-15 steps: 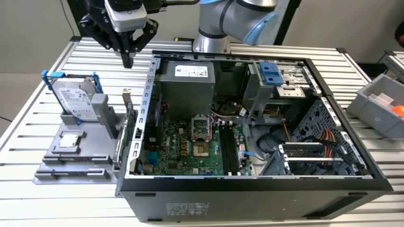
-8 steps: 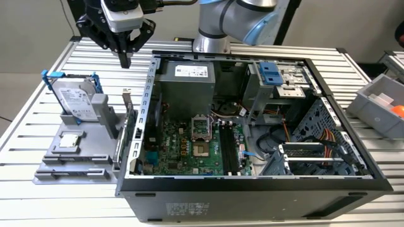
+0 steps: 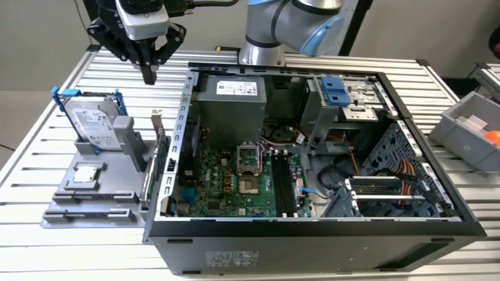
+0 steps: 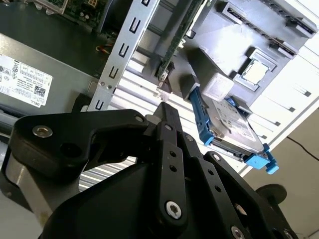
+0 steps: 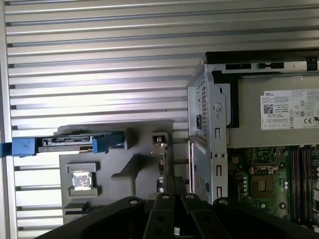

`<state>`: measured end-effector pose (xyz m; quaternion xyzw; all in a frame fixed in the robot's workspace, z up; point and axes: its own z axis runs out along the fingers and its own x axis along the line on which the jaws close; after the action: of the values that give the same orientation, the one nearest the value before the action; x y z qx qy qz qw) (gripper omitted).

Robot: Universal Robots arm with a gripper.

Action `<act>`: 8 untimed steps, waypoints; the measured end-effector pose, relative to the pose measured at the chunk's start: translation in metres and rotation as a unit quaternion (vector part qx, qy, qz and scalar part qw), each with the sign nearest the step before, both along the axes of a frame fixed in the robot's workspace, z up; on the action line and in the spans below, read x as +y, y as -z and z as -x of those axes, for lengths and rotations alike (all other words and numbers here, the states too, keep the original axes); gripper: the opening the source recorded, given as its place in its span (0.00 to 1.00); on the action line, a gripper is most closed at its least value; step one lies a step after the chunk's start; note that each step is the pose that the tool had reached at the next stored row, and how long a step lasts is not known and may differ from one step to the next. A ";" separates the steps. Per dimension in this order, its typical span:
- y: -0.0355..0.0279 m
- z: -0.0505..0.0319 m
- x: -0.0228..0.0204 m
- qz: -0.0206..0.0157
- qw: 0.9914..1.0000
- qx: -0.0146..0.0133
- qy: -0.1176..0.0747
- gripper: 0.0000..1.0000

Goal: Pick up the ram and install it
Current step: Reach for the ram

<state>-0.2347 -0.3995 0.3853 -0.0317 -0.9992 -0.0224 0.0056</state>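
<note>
The gripper (image 3: 149, 76), closed and holding nothing, hangs over the table (image 3: 47, 252) just past the corner of the grey holder (image 3: 58, 209) nearest the computer case (image 3: 312, 240), and the ram (image 5: 160, 172), as far as I can tell, stands on edge in a long narrow slot across the end of the holder away from the gripper.

exterior: you look steeply down into the case (image 3: 312, 246) | first wrist: straight down at the counter (image 5: 99, 50) | second wrist: slanted past the hand (image 4: 165, 110) | shared: grey holder (image 3: 93, 199), case edge
</note>
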 end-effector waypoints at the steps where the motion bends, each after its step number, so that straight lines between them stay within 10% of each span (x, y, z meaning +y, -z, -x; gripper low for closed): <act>1: 0.0000 0.0015 0.0000 0.000 1.000 0.000 0.000 0.00; 8: 0.0001 0.0136 0.0000 0.000 1.000 0.000 -0.001 0.00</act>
<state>-0.2483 -0.3994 0.3851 -0.0304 -0.9993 -0.0224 0.0056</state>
